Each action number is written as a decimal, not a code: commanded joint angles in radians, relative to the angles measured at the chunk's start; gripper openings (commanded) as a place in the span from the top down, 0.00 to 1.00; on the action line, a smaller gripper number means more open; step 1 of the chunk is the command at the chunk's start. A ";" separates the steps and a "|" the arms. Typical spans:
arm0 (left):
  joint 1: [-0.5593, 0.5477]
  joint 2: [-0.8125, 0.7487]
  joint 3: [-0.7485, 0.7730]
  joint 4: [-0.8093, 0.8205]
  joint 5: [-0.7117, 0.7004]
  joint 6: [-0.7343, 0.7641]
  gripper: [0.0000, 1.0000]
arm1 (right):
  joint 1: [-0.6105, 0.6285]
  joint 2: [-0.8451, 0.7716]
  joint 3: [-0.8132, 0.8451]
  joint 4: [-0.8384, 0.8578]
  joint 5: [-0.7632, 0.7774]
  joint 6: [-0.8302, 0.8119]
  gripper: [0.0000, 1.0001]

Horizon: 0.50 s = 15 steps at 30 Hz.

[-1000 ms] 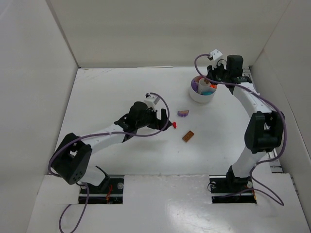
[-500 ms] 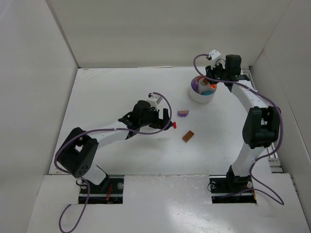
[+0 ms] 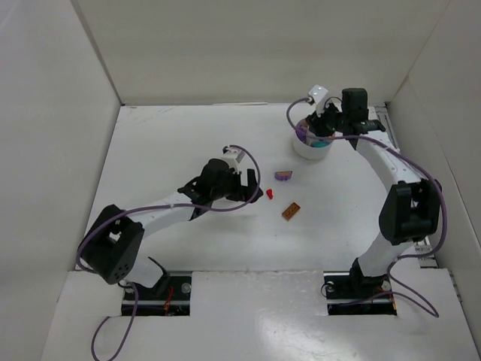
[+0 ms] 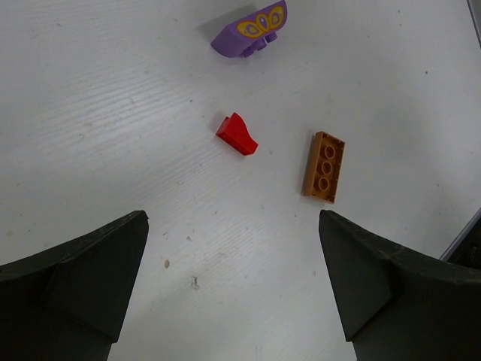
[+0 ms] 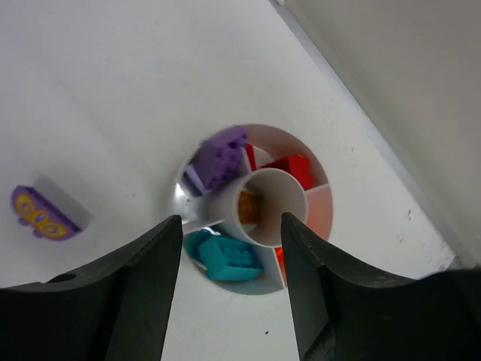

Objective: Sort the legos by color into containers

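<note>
Three legos lie loose on the table: a red piece, a brown plate and a purple piece. My left gripper is open and empty, just left of the red piece. The round white tub holds a purple brick, a red brick and a teal brick in separate wedges. A brown brick sits in its central hole. My right gripper is open and empty above the tub.
White walls enclose the table on the left, back and right. The tub stands near the back right corner, close to the right wall's metal rail.
My right gripper has shifted a little to the left over the tub. My left gripper has stayed beside the red piece, with only a slight shift.
</note>
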 commanded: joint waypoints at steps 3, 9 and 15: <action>0.003 -0.195 -0.106 -0.018 -0.081 -0.002 0.01 | 0.201 -0.135 -0.049 -0.186 0.045 -0.355 0.38; 0.003 -0.365 -0.215 -0.098 -0.151 -0.027 0.01 | 0.361 -0.027 -0.065 -0.350 0.132 -0.443 0.37; 0.003 -0.453 -0.267 -0.130 -0.162 -0.062 0.01 | 0.425 0.133 -0.025 -0.401 0.255 -0.443 0.37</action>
